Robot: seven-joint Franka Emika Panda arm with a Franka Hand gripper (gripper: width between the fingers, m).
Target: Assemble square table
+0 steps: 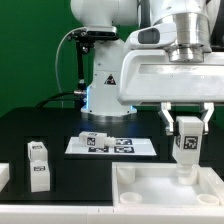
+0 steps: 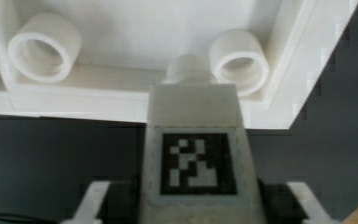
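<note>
The square table top (image 1: 165, 195) is a white tray with a raised rim at the front of the exterior view's right. My gripper (image 1: 186, 128) is shut on a white leg (image 1: 186, 150) with a black-and-white tag. It holds the leg upright over the top's far right corner. In the wrist view the gripper (image 2: 197, 205) grips the leg (image 2: 194, 140), whose far end sits by the rim between two round sockets (image 2: 48, 52) (image 2: 243, 62). Two more legs (image 1: 38, 152) (image 1: 40, 176) lie at the exterior view's left.
The marker board (image 1: 120, 147) lies flat mid-table, with a small white tagged block (image 1: 92, 136) at its far-left corner. Another white part (image 1: 3, 178) shows at the left edge. The robot base (image 1: 100, 90) stands behind.
</note>
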